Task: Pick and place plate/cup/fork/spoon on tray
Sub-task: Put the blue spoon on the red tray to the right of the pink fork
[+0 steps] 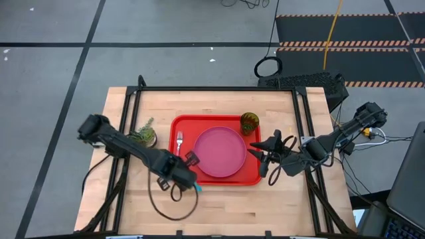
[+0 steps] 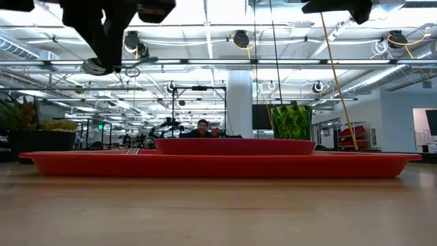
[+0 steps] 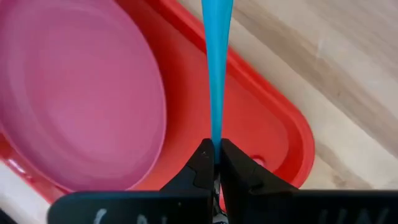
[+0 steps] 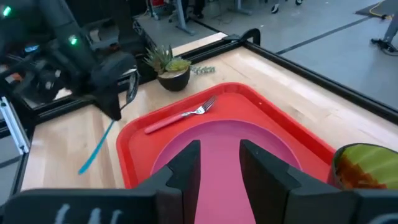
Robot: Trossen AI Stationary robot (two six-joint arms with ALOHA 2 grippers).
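The red tray [image 1: 250, 178] lies mid-table. The pink plate [image 1: 220, 152] lies flat in its middle. The fork [image 1: 179, 141] lies on the tray floor left of the plate. The green cup [image 1: 250, 123] stands upright in the tray's far right corner. My left gripper [image 1: 192, 180] hangs over the tray's near left corner, shut on the blue-handled spoon [image 3: 216, 56]; the spoon's bowl is hidden. My right gripper [image 1: 263, 157] hovers open over the tray's right rim with nothing between its fingers [image 4: 186, 165]. My left gripper pinches the spoon between its two fingers, on the blue handle [image 3: 216, 132] where it enters the fingertips. The fingers point steeply down and lie across the handle. The handle sticks out sideways from the fingertips toward the near side, its free end [image 4: 81, 169] well above the table.
A small potted plant [image 1: 144, 135] stands on the table left of the tray's far left corner. A black cable loop [image 1: 174, 202] hangs from the left arm near the front edge. Bare wood shows along the table's near side.
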